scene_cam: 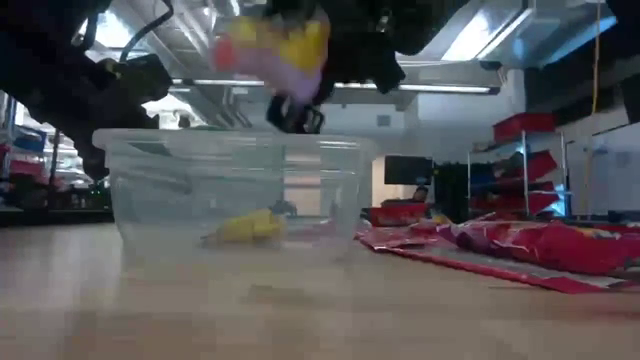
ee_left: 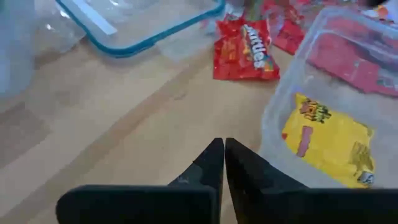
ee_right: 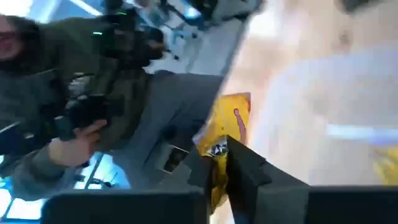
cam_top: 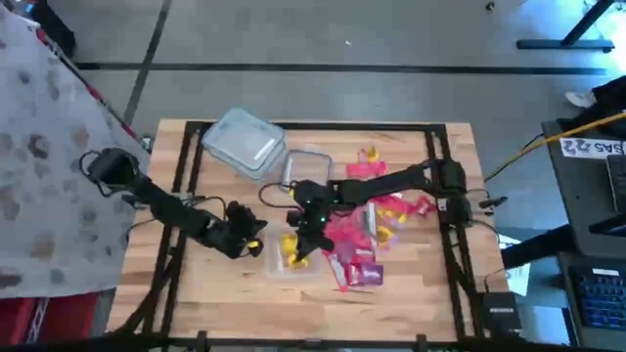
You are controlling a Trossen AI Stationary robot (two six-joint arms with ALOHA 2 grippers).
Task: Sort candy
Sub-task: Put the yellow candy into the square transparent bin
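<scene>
Now the right end effector (ee_right: 221,163), pinching a yellow candy packet (ee_right: 227,121) above the clear tub (scene_cam: 235,185), should release squarely over it; left end effector (ee_left: 224,163) waits closed.

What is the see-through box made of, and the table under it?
The see-through box looks like clear, glossy plastic: the yellow candy shows through its wall. The table looks like pale wood with a matte finish, since plank lines run across it.
</scene>
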